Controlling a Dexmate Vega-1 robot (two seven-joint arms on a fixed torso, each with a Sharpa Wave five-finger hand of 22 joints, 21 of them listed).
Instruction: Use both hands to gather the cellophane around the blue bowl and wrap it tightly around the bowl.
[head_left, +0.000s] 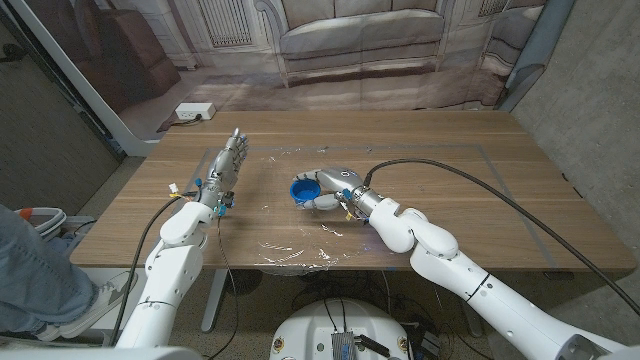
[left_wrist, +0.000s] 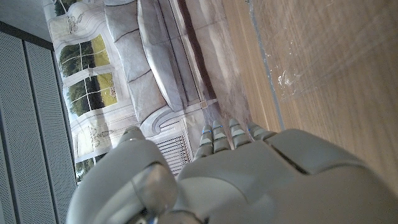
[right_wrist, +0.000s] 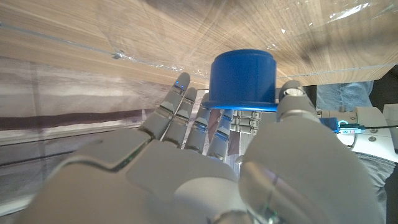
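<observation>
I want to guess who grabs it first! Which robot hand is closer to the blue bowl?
The right. The right hand curls around the blue bowl, fingers beside it. The left hand is off to the bowl's left, apart from it, over the cellophane.

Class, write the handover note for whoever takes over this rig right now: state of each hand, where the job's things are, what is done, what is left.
Left hand: open, fingers extended, above the cellophane sheet to the left of the bowl, holding nothing.
Right hand: cupped around the blue bowl, fingers on one side and thumb on the other; firm grip cannot be confirmed.
The bowl sits on the sheet spread over the wooden table.
Done: right hand has reached the bowl.
Left: gather the sheet with both hands and wrap it tightly.
</observation>
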